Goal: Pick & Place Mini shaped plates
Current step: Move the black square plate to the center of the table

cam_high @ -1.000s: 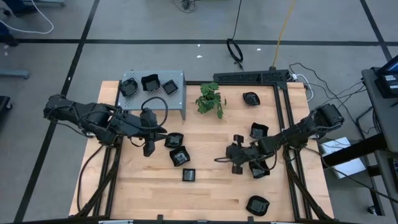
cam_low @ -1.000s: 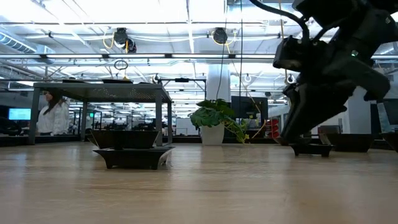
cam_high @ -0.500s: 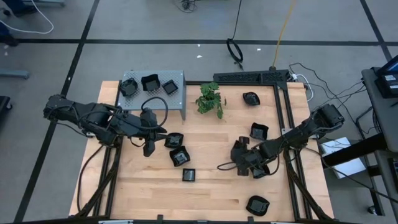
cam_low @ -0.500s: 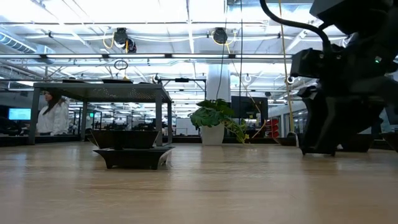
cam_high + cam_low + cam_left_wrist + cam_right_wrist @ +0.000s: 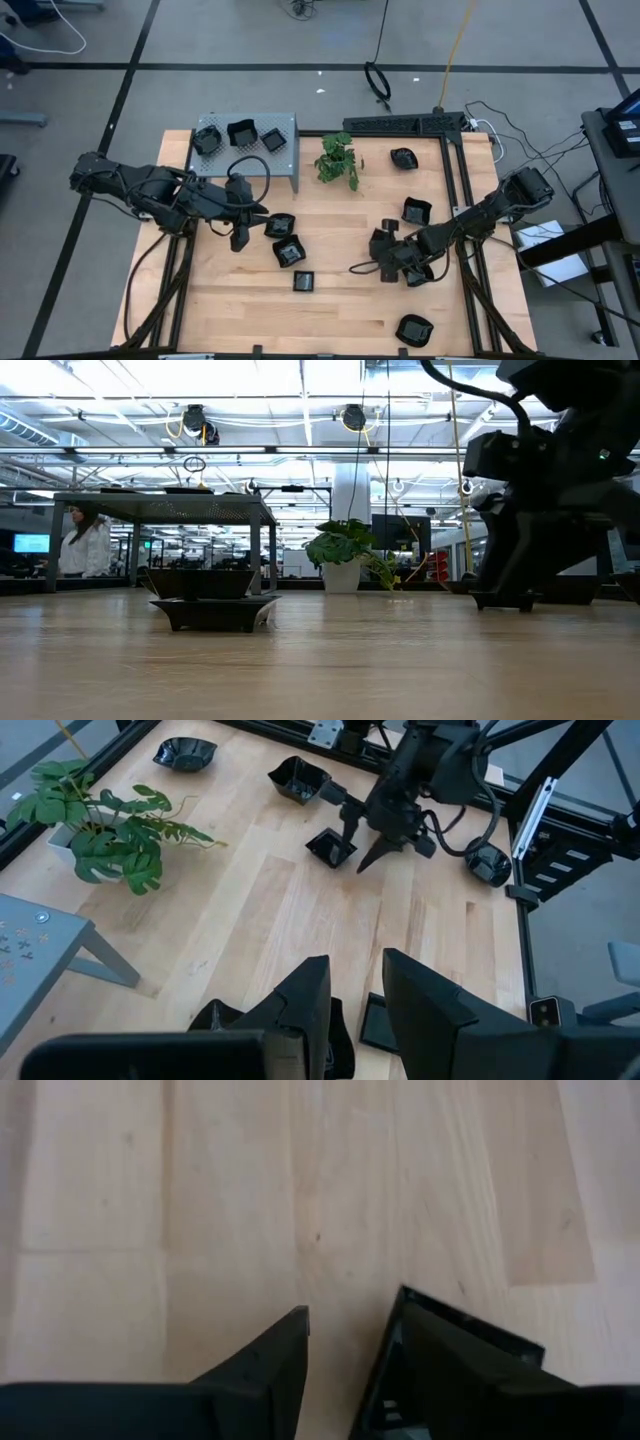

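The mini shaped plates are small glossy black dishes. Three of them (image 5: pixel 241 132) rest on the grey perforated shelf (image 5: pixel 290 150), and several lie on the wooden table. My right gripper (image 5: pixel 380 246) is low over the table's right half, pointing steeply down, and open. A small square plate (image 5: pixel 328 848) lies flat on the table at its far-side finger (image 5: pixel 349 824). The plate's rim (image 5: pixel 490 1332) shows behind that finger in the right wrist view. My left gripper (image 5: pixel 240 236) hangs open above the table's left half, next to two plates (image 5: pixel 284 238), with nothing between its fingers. My right gripper has one finger standing at the near rim (image 5: pixel 345 848) of the small square plate, coming from above. The plate lies flat on the table. Whether the finger touches the rim, I cannot tell.
A small green potted plant (image 5: pixel 338 160) stands at the far middle. More plates (image 5: pixel 420 274) lie at the far right (image 5: pixel 403 158), the right (image 5: pixel 416 211), the near right (image 5: pixel 415 329), under the right arm and near the middle (image 5: pixel 304 281). A black frame (image 5: pixel 460 170) borders the right edge.
My right gripper has turned a little at the wrist and still slants. It has opened and let go of the small square plate, which stays flat on the table.
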{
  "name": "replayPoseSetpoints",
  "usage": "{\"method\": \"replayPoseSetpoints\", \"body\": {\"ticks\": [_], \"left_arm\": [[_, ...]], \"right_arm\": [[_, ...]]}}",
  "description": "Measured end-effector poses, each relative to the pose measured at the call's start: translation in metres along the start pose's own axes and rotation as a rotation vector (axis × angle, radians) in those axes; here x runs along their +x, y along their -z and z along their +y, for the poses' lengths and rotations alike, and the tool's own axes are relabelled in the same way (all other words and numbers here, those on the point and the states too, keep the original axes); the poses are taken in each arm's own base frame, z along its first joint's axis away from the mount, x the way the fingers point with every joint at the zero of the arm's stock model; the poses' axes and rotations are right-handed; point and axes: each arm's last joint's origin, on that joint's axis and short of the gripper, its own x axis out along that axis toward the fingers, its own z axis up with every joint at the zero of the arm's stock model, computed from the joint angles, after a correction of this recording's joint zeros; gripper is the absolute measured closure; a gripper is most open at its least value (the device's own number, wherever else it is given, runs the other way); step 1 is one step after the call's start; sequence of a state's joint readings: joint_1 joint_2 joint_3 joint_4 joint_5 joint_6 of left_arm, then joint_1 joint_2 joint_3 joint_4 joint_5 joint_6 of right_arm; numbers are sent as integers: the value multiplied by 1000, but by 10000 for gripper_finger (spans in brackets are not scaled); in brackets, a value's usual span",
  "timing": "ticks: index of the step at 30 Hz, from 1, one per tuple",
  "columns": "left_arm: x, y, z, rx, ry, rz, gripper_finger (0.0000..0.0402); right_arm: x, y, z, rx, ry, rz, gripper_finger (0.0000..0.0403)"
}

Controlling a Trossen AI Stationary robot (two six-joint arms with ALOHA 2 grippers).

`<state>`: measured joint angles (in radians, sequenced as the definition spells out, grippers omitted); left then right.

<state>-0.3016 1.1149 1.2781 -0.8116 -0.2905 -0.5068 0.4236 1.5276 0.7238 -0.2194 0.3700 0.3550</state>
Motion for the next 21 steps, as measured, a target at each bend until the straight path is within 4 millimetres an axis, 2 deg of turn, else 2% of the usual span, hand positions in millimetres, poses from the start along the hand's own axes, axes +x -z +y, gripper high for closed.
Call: {"method": "replayPoseSetpoints", "body": {"ticks": [11,14,21], "left_arm": [[0,0,0,1,1,0,305],[0,0,0,-2,0,0,305],[0,0,0,0,0,0,305]], "right_arm": [[-1,9,-6,-13,110,69,256],[0,11,-10,28,129,100,261],[0,14,-11,46,138,120,291]]}}
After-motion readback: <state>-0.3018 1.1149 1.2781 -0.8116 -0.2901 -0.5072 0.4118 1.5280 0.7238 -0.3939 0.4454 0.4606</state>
